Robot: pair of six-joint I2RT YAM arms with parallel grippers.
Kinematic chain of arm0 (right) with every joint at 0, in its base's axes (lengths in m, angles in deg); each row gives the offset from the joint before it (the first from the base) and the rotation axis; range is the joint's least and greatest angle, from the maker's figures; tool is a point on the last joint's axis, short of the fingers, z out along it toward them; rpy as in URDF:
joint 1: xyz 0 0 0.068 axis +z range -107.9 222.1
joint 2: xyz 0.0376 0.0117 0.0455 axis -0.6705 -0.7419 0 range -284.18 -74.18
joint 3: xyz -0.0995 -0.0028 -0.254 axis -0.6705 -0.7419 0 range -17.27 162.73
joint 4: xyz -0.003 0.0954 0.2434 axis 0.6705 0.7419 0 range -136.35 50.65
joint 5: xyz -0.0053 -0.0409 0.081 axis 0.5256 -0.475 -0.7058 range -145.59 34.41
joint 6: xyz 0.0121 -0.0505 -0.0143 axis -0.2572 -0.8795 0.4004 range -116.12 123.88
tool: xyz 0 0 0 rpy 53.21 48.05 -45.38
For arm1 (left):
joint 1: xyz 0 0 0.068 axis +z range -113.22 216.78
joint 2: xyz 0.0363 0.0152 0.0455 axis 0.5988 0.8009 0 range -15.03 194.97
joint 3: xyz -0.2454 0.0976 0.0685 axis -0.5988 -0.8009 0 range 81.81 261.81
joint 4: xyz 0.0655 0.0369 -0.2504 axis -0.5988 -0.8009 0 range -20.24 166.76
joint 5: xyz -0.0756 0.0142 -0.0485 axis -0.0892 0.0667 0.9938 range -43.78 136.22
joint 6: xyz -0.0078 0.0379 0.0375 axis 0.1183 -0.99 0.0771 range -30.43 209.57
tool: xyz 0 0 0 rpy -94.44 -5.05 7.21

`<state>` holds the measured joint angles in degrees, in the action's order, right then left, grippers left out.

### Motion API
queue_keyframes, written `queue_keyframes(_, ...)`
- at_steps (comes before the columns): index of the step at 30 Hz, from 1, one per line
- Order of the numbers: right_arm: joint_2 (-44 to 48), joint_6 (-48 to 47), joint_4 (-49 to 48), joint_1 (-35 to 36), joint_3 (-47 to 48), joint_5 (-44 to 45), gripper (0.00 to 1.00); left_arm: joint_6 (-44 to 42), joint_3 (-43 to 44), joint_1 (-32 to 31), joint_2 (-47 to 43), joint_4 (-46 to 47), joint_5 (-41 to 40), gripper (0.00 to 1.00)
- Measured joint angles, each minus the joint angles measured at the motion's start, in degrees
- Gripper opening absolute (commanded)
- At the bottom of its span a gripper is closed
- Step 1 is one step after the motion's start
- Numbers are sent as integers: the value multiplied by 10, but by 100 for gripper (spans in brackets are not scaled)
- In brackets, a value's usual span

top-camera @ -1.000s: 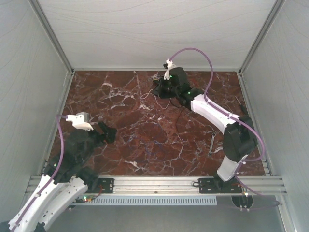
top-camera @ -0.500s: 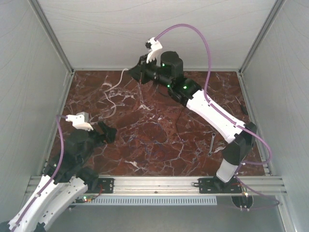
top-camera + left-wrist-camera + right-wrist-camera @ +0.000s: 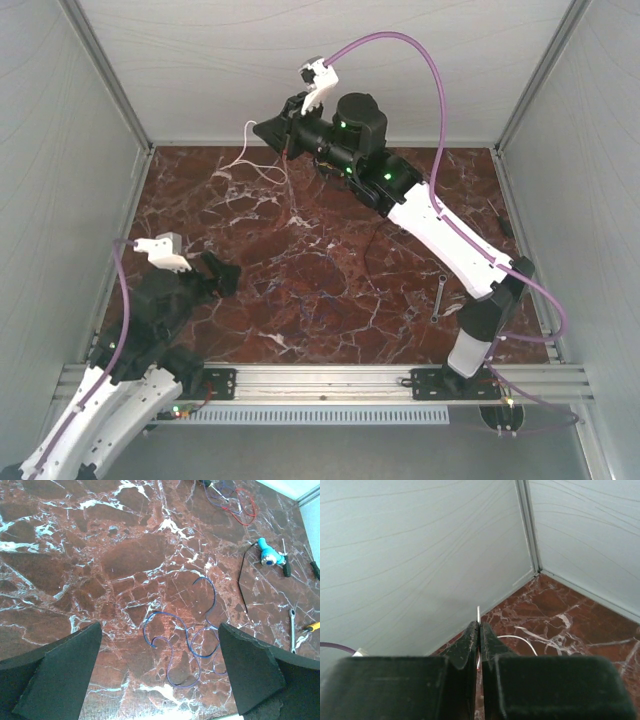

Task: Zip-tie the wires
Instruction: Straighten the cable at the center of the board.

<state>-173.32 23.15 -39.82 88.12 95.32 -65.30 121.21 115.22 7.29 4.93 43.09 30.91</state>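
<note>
Your right gripper pinches a thin white strand at the tips only; a jerk could free it. Your left gripper stands spread.

A: Desk?
B: Polished stone by its look, red-brown with white veins, faintly glossy.
A: Walls, rail?
B: Walls matt and pale with fine grain lines; rail bare ribbed metal.
A: Arms?
B: Right arm has a smooth white plastic shell. Fingers of the left gripper are matt black. The wrench is bright metal.
</note>
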Motion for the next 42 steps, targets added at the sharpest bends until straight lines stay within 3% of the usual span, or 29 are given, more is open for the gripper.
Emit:
queue_keyframes(8, 39, -36, 23, -1, -82, 14, 0, 0, 4, 2, 7, 16, 25, 100)
queue_keyframes(17, 138, -49, 36, -25, -186, -4, 0, 53, -60, 3, 35, 174, 66, 99)
queue_keyframes(30, 192, -51, 39, -39, -209, -27, 0, 195, -115, 70, 195, 382, 102, 97)
queue_keyframes(42, 192, -49, 39, -53, -209, -43, 0, 286, -122, 73, 341, 562, 156, 93)
